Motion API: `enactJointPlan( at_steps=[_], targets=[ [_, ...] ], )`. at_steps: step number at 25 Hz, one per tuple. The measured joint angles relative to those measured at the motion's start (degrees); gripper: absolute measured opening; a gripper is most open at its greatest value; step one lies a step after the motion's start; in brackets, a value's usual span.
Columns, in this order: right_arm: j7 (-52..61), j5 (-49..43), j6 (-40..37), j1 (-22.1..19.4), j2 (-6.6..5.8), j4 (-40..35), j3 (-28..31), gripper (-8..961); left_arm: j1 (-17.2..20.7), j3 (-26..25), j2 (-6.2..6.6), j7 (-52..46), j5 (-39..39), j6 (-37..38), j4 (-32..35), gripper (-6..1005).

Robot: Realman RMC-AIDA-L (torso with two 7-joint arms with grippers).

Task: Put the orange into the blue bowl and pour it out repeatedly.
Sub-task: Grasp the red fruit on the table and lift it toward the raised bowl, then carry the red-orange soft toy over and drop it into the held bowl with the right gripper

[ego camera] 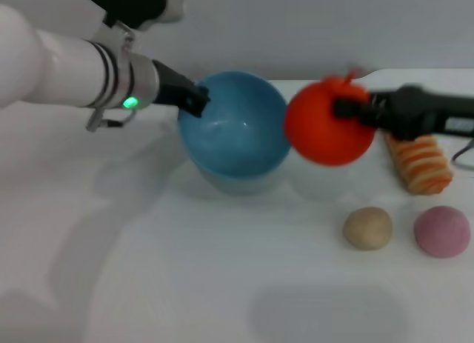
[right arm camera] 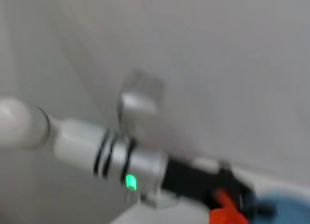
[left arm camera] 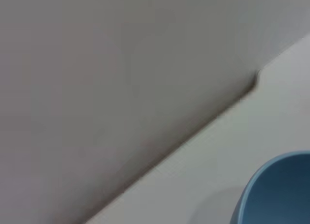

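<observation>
The blue bowl [ego camera: 235, 132] is at the back middle of the white table, tilted with its opening towards me and empty. My left gripper [ego camera: 195, 98] is shut on the bowl's left rim. My right gripper [ego camera: 346, 110] is shut on the orange [ego camera: 322, 132] and holds it in the air just beside the bowl's right rim. The left wrist view shows part of the bowl [left arm camera: 281, 195]. The right wrist view shows a bit of the orange [right arm camera: 225, 214], the bowl's edge [right arm camera: 286, 212] and my left arm [right arm camera: 121, 158].
A ridged orange-cream bread loaf [ego camera: 421, 161] lies at the right, under my right arm. A beige ball [ego camera: 367, 227] and a pink ball [ego camera: 441, 230] sit in front of it. The table's back edge runs close behind the bowl.
</observation>
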Motion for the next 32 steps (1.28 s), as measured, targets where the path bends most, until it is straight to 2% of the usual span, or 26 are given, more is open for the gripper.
enactJointPlan(
  at_steps=[4, 11, 15, 24, 28, 32],
  targets=[
    [-0.1, 1.17, 0.79, 0.38, 0.01, -0.11, 0.44, 76, -0.87, 3.77, -0.18, -0.3, -1.09, 2.31, 0.78, -1],
    [-1.78, -1.98, 6.06, 4.01, 0.0, 8.01, -0.33, 21, -1.75, 9.61, -0.29, 0.1, -5.61, 3.04, 2.86, -1],
    [-2.02, -4.13, 7.54, 5.44, 0.0, 10.37, -0.44, 118, -2.24, 9.87, -0.28, 0.11, -5.59, 2.86, 3.15, -1],
    [-2.51, -4.15, 8.08, 4.66, 0.05, 10.29, 0.13, 262, -2.07, 9.3, -0.23, 0.2, -5.63, 2.38, 2.84, -1],
    [-3.14, -3.98, 8.62, 4.02, 0.04, 10.29, 0.23, 371, -1.93, 9.29, -0.19, 0.23, -5.62, 1.97, 2.71, -1],
    [-3.9, -0.89, 9.24, 1.47, 0.08, 9.48, 1.43, 465, -1.6, 9.56, -0.04, 0.31, -5.14, 0.11, 2.71, -1]
  ],
)
